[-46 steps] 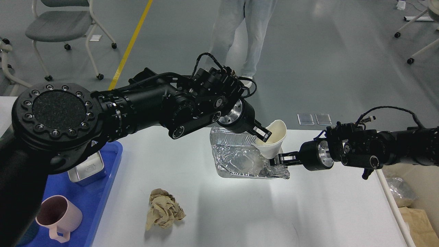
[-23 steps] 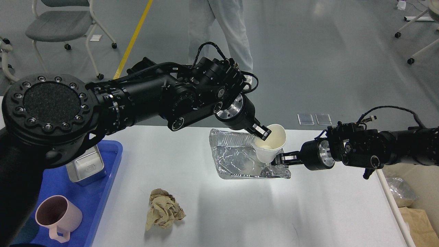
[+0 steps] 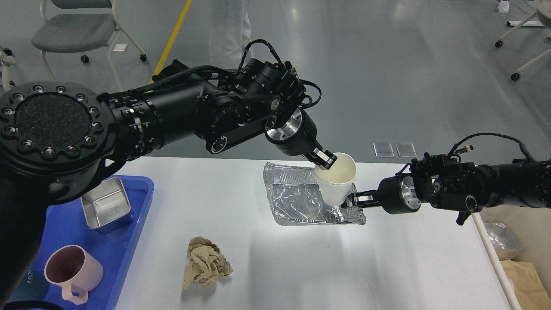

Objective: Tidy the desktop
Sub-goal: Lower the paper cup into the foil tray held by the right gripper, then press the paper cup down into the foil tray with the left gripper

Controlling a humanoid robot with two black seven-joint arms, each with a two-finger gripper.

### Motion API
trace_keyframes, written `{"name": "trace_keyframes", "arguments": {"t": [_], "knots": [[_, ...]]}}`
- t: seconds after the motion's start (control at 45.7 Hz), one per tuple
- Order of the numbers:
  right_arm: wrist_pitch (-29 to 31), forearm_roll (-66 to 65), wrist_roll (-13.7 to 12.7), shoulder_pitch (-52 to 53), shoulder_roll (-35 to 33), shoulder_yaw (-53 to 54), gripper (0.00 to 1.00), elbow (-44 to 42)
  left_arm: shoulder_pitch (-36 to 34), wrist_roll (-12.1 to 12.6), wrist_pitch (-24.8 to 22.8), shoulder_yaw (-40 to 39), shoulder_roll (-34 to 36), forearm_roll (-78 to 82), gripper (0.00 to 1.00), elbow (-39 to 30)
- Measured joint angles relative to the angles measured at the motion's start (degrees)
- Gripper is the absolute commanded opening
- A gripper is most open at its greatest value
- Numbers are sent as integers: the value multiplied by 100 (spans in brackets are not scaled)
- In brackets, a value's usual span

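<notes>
Since a second ago the left arm has lifted the paper cup (image 3: 337, 181) from a tilted pose to nearly upright, and the foil tray (image 3: 301, 198) beneath it has stayed as it was; a person standing behind the table has walked off toward the left.

Now the left end effector (image 3: 323, 158) is at the far-left side of the cup, its fingers wide apart, and the cup hangs just above the right part of the foil tray, close to the far edge of the tabletop, right of centre. The right end effector (image 3: 351, 200) reaches in from the right edge and sits at the tray's right rim — its fingers look closed on the foil, though they are small and dark, so I cannot tell for sure.

A crumpled brown paper ball (image 3: 205, 262) lies near the front edge, left of centre. Along the left edge a blue tray (image 3: 129, 241) holds a metal tin (image 3: 106, 209) and a pink mug (image 3: 73, 269).

The step in hand appears to be separating the cup from the foil tray while the other arm steadies the tray. Next the cup needs to be carried clear — kept upright in case anything is inside — toward wherever rubbish goes, probably off the right edge, where some bagged clutter (image 3: 506, 243) shows. The left fingers are wide apart, so a slow move seems wise.
</notes>
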Motion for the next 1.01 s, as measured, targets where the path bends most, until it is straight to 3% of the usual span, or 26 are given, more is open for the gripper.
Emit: {"name": "trace_keyframes", "arguments": {"t": [0.679,1.007], "knots": [[0,0,-1,-11,-25,-4,0,-34,-14,28,-123,-45,166,0,85,2],[3,0,-7,-7,-25,-1,0,-34,-14,23,-177,-166,273,-33,91,2]]}}
